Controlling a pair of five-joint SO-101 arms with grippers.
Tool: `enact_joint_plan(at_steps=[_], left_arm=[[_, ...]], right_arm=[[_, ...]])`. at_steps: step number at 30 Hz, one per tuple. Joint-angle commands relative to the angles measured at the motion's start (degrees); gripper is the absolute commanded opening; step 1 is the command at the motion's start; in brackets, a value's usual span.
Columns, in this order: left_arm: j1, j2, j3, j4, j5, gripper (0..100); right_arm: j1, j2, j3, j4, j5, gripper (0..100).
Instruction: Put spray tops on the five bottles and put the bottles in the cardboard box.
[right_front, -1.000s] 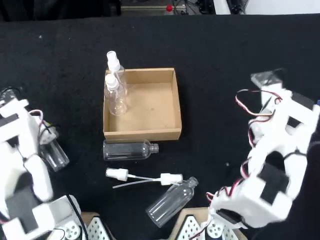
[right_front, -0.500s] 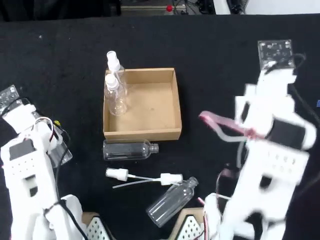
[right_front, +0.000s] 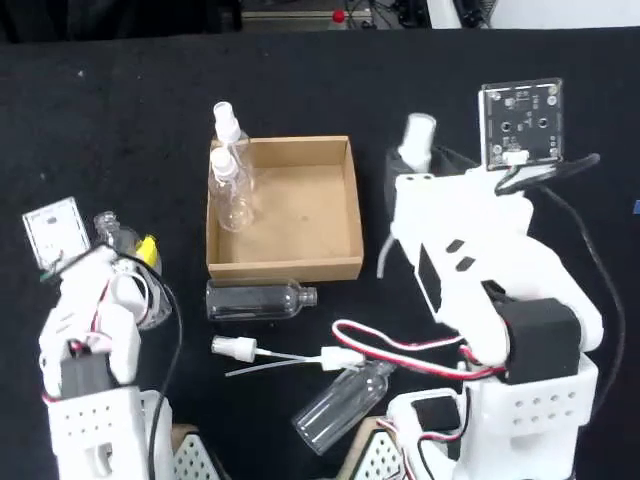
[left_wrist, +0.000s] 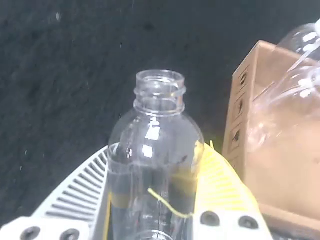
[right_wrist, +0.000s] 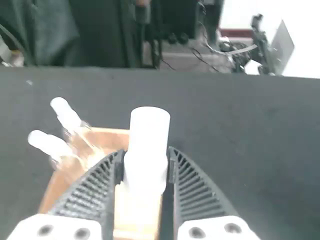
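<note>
Both arms have swung in over the last second; I see nothing else on the table shifted. My right arm was folded low at the near right edge and now stands up beside the cardboard box (right_front: 285, 268). My left arm has brought its bottle from the left edge closer to the box.

Left gripper (right_front: 135, 262) is clamped on the uncapped bottle (left_wrist: 158, 115), with the white finger on one side and the yellow finger on the other. The neck sticks out past the tips. The bottle sits left of the box, apart from it.

Right gripper (right_wrist: 145, 157) is closed on a spray top (right_wrist: 148, 127), black fingers pinching it, nozzle end up. From the high view it sits just right of the box's far right corner, with its tube hanging below.

Two capped bottles (right_front: 232, 195) stand close together at the box's far left corner. The nearer one is clearly inside; the other I can't tell.

A lying bottle (right_front: 255, 300) with no top rests on the black table (right_front: 120, 110) just in front of the box, neck toward the right. Nearer me, two loose spray tops (right_front: 235, 348) lie in a row with tubes trailing. A second lying bottle (right_front: 340, 402) lies slanted, its open neck right beside the right-hand top.
</note>
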Motion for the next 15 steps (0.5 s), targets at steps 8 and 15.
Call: enact_joint_plan(at_steps=[8, 15], left_arm=[[7.6, -14.07, 4.0, -1.14, -0.09, 7], [21.85, -14.07, 4.44, -1.23, -0.09, 7]], right_arm=[[-10.37, -1.8, -3.38, -13.98, -3.69, 1.5], [-17.41, -1.63, -3.3, -26.2, -3.69, 1.1]])
